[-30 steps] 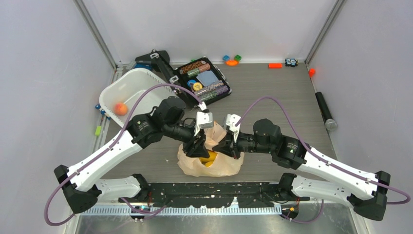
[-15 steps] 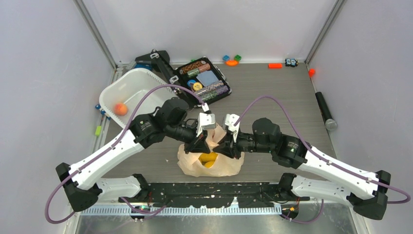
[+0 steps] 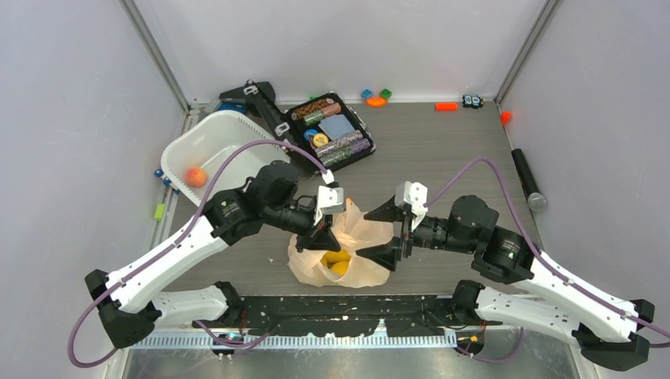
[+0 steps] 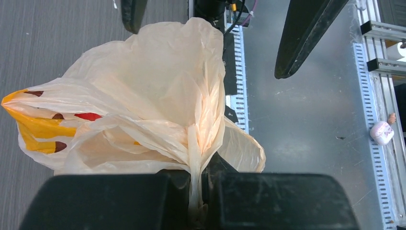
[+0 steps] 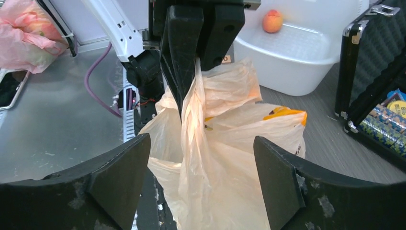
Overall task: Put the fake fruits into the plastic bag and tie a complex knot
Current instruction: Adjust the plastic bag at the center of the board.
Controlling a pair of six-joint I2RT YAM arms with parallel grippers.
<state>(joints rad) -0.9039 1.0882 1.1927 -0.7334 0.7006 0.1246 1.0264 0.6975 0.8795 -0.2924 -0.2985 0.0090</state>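
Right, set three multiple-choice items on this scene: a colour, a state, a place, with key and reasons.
1. What colour is the plastic bag? A blue; B green; C pale peach.
2. What state is the left gripper in? A jaws shut on the plastic bag; B jaws wide open; C jaws shut on a fruit.
3. Where is the small orange fruit? A in the plastic bag; B in the white tub; C between the left gripper's jaws.
Key: 1 C, the plastic looks pale peach in both wrist views. 2 A, the left wrist view shows gathered plastic pinched between them. 3 B, it lies on the tub's floor.
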